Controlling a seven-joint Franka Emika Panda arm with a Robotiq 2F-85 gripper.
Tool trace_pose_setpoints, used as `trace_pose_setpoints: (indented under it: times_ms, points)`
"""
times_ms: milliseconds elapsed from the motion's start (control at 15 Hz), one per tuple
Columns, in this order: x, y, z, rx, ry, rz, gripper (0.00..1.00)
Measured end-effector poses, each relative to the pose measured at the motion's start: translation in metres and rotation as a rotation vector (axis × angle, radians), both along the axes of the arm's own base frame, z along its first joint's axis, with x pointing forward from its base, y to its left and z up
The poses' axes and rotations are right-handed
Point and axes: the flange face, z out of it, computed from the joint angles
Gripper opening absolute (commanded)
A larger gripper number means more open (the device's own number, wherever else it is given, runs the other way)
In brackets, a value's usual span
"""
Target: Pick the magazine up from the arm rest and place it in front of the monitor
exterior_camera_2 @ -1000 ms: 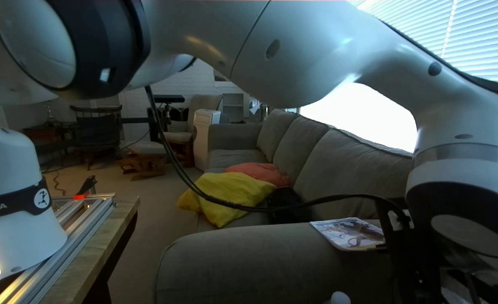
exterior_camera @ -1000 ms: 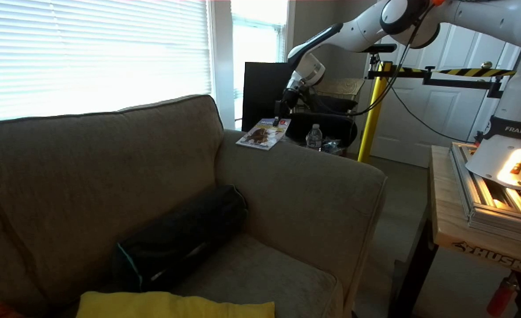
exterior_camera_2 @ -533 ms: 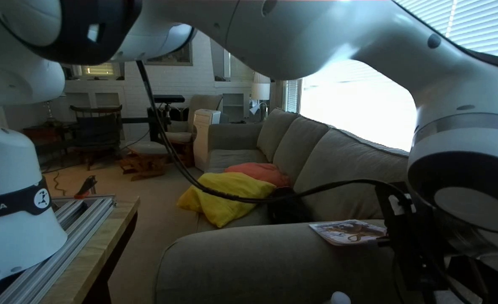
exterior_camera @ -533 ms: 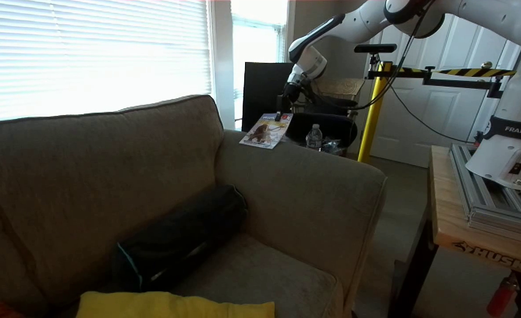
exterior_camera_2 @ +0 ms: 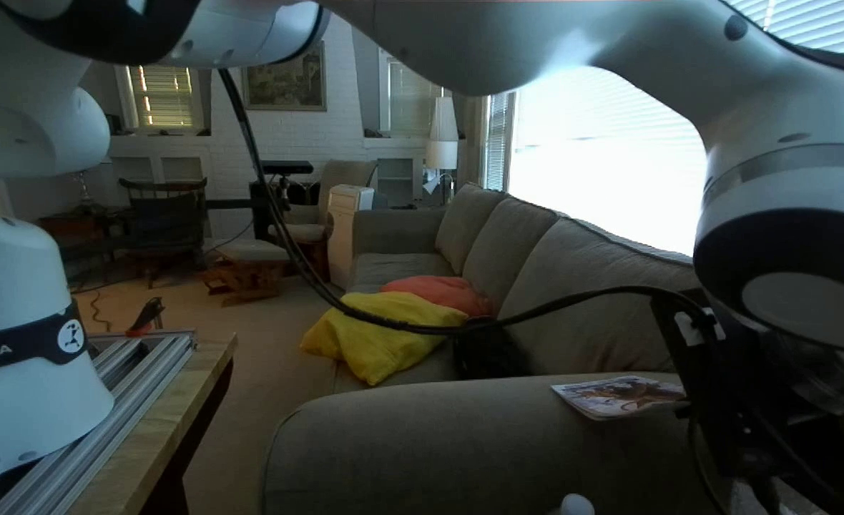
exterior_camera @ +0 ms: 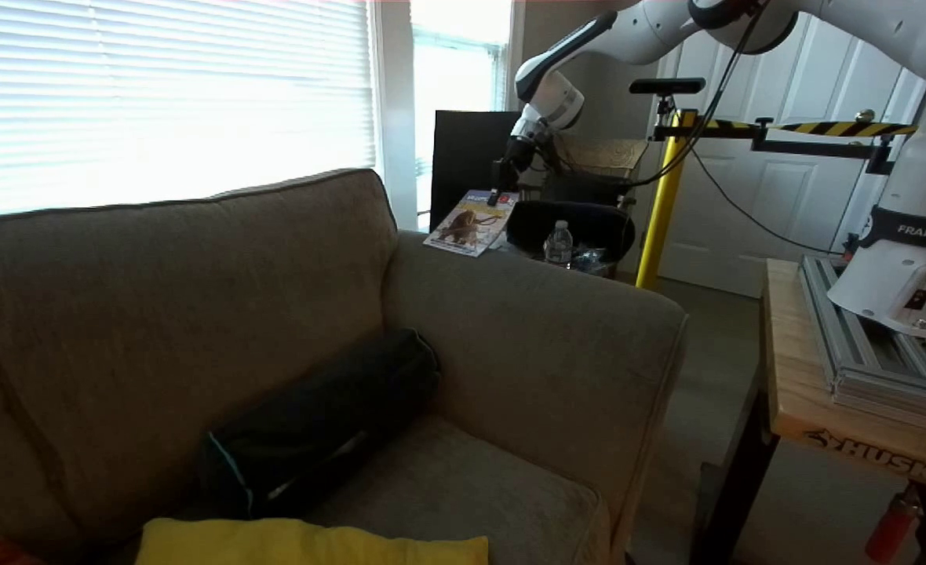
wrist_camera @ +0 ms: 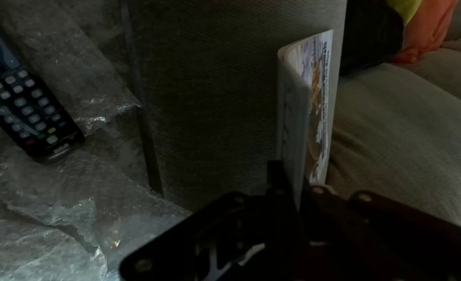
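The magazine (exterior_camera: 469,227) has a pale printed cover and is over the sofa's grey-beige arm rest (exterior_camera: 541,302). My gripper (exterior_camera: 496,198) is shut on the magazine's end away from the sofa seat. In the wrist view the magazine (wrist_camera: 319,105) stands up between the fingertips of the gripper (wrist_camera: 293,187) and bends at its far end. The held end is raised; I cannot tell whether the lower edge still touches the arm rest. It also shows in an exterior view (exterior_camera_2: 615,397). The dark monitor (exterior_camera: 461,165) stands upright behind the gripper, partly hidden by the arm.
A water bottle (exterior_camera: 559,245) stands beyond the arm rest. A remote (wrist_camera: 27,97) and clear plastic wrap (wrist_camera: 66,203) lie beside the arm rest. The sofa back (exterior_camera: 196,298) rises beside the magazine. A yellow pole (exterior_camera: 661,212) stands behind.
My gripper has risen with the magazine held in it, and the magazine's held end has lifted. Over the last half second both have shifted away from the sofa seat.
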Motion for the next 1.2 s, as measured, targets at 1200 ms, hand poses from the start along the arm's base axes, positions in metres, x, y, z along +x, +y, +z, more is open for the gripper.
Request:
trace_pose_setpoints:
  times_ms: [1200]
  points:
    - [-0.077, -0.055, 0.123, -0.24, 0.07, -0.29, 0.01]
